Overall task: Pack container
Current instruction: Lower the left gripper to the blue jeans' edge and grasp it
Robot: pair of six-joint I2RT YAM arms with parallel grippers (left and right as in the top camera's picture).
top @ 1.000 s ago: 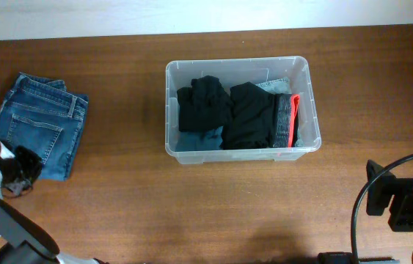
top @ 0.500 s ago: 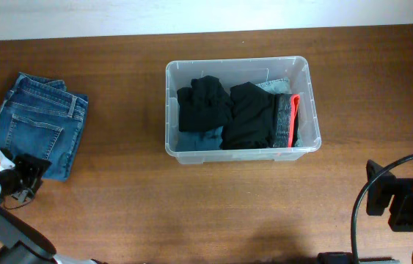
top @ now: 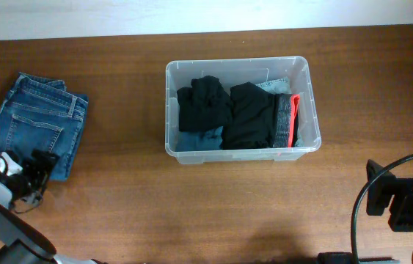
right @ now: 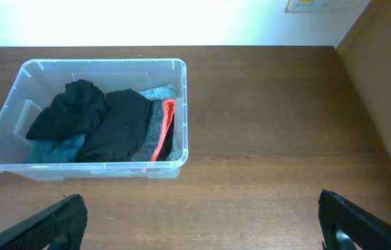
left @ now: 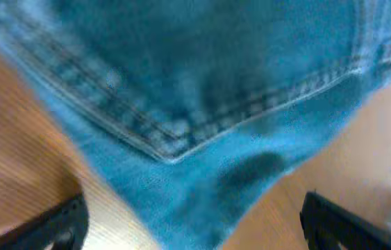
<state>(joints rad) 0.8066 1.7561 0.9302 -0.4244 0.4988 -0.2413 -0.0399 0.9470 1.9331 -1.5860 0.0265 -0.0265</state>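
Overhead view, contents listed from left to right.

1. Left end effector point(left: 194, 223): at the far left edge of the table point(top: 118, 213), just beside the lower edge of the jeans. In the left wrist view its two fingertips point(left: 60, 223) stand wide apart at the bottom corners. A blurred corner of denim fills the space ahead of them, and nothing is clamped.

2. Jeans point(top: 39, 125): blue denim, folded, lying flat on the table with a back pocket facing up. They lie well apart from the container.

3. Container point(top: 235, 61): clear plastic bin with rounded corners, upright at the middle of the table toward its far edge. Contents, left to right:
 - black garment point(top: 204, 105), bunched in the left half;
 - teal garment point(top: 199, 138), partly under it at the near-left corner;
 - second black garment point(top: 250, 117), at centre, touching the first;
 - grey garment point(top: 285, 121) with a red band point(top: 295, 117), against the right wall.

4. Right end effector point(right: 202, 222): at the table's lower right, well apart from the container. In the right wrist view its fingertips point(right: 60, 222) are spread wide, with only bare table between them.
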